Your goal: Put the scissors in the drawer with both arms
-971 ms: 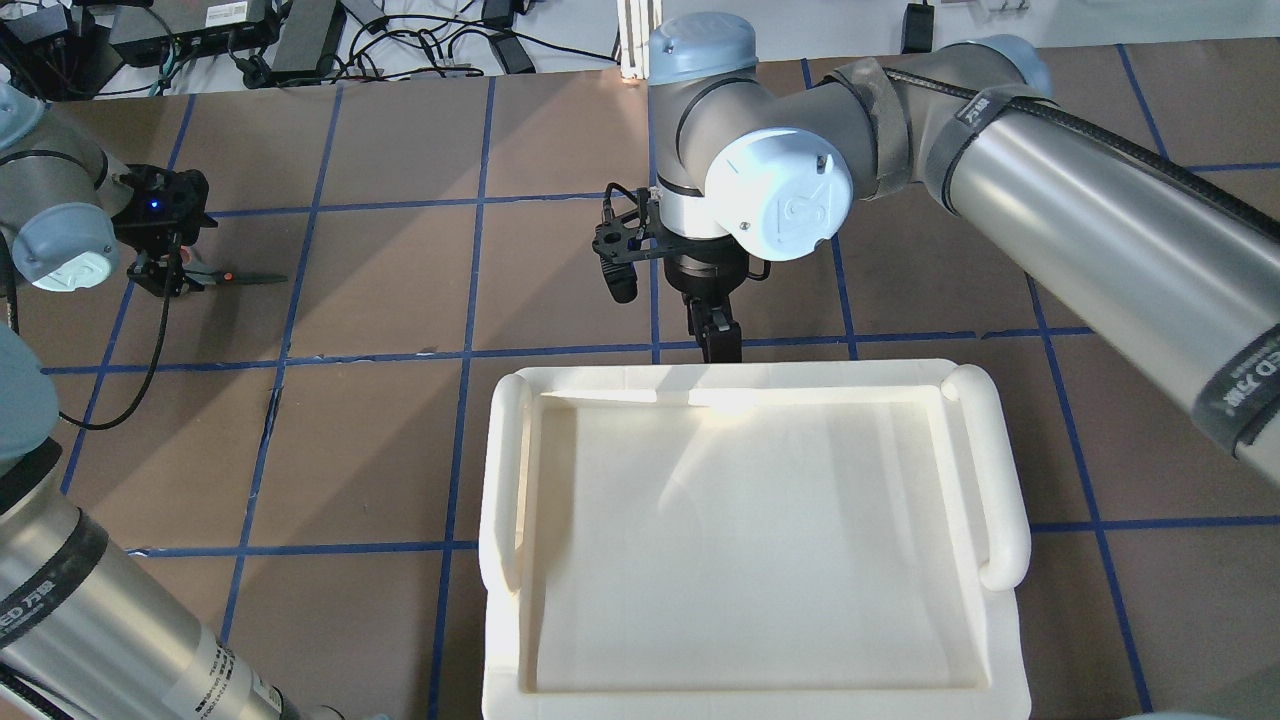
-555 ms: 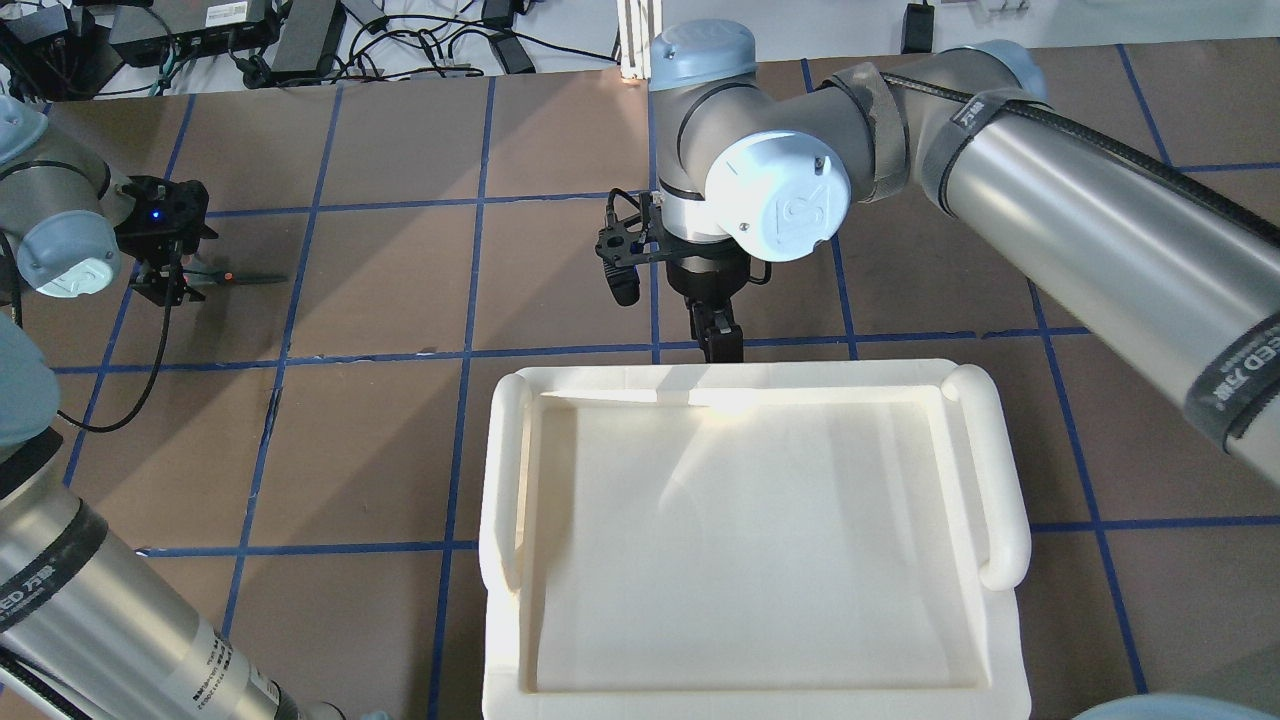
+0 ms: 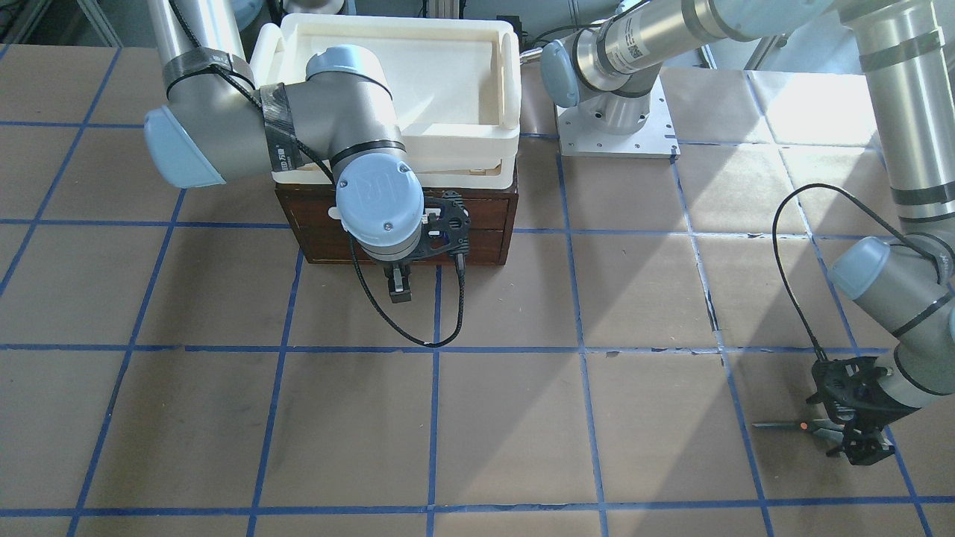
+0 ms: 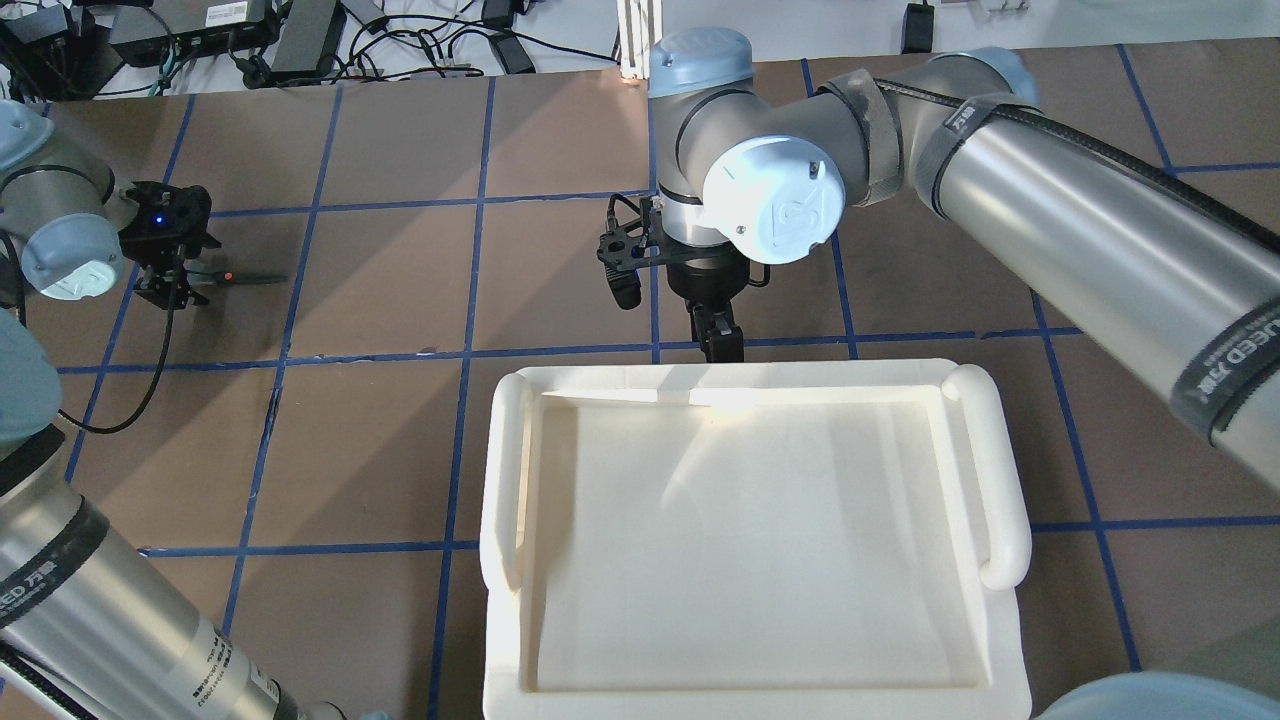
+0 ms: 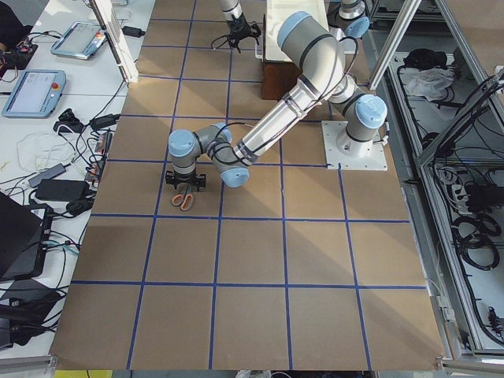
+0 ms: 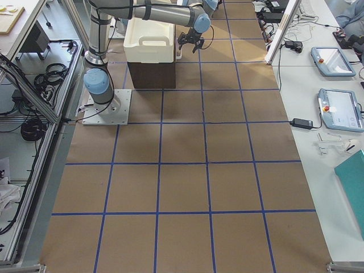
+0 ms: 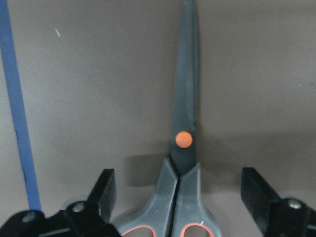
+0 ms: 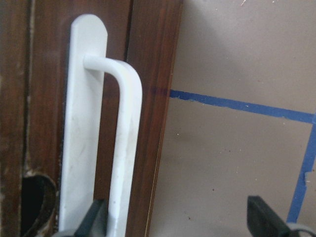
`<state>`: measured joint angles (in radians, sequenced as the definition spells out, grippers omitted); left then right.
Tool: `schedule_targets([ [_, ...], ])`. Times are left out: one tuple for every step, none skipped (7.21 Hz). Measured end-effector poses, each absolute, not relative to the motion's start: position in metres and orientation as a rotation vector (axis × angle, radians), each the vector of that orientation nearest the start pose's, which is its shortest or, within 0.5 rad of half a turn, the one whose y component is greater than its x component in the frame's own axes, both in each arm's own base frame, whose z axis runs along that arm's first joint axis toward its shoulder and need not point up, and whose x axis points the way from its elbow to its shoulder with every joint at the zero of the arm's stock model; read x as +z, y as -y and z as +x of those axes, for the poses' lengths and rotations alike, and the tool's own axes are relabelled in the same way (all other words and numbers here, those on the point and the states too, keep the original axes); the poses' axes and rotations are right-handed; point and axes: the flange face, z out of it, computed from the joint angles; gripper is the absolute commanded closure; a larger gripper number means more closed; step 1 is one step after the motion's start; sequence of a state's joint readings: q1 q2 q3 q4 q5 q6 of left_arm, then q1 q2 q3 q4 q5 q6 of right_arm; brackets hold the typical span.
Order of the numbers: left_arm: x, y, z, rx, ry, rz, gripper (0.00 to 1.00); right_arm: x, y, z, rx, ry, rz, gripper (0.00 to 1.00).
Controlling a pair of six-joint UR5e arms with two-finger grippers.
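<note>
Far left of the tabletop (image 4: 380,440): the scissors (image 7: 183,148) lie flat, blades shut, tips pointing away from my left tool (image 7: 180,197). That tool is spread wide, with 1 finger (image 7: 104,190) on each side of the grey handles and touching neither.
- Drop until both pads flank the handles just behind the orange pivot.
- Squeeze there so the blades stay together, then lift straight up. Flat steel on paper may skate if the pads land unevenly.

Centre: the drawer (image 3: 462,231) sits under the white tray (image 4: 505,450) and looks fully shut. My right tool (image 4: 722,342) is also spread, and the white bar handle (image 8: 123,148) stands between its fingers, hard against 1 of them.
- Shift sideways to centre the bar, then close.
- Pull straight out along the drawer's line. A skewed pull could bind it or drag the cabinet and tray.

My judgement: open the drawer before the scissors travel across.
</note>
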<state>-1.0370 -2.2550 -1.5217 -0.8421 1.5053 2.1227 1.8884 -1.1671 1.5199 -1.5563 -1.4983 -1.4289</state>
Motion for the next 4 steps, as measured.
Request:
schedule_targets([
  [0.169, 0.6676, 0.2322, 0.137, 2.247, -2.296, 0.74, 0.2873, 0.5196, 0.3187, 0.398, -1.851, -2.18, 0.0],
  [0.1688, 0.6676, 0.2323, 0.136, 2.246, -2.298, 1.0, 0.2865, 0.5197, 0.319, 0.399, -1.85, -2.181, 0.0],
  [0.169, 0.6676, 0.2323, 0.136, 2.245, -2.299, 1.0, 0.2855, 0.5197, 0.3195, 0.4, -1.849, -2.18, 0.0],
  [0.1701, 0.6676, 0.2324, 0.135, 2.246, -2.301, 1.0, 0.2843, 0.52, 0.3195, 0.402, -1.848, -2.177, 0.0],
])
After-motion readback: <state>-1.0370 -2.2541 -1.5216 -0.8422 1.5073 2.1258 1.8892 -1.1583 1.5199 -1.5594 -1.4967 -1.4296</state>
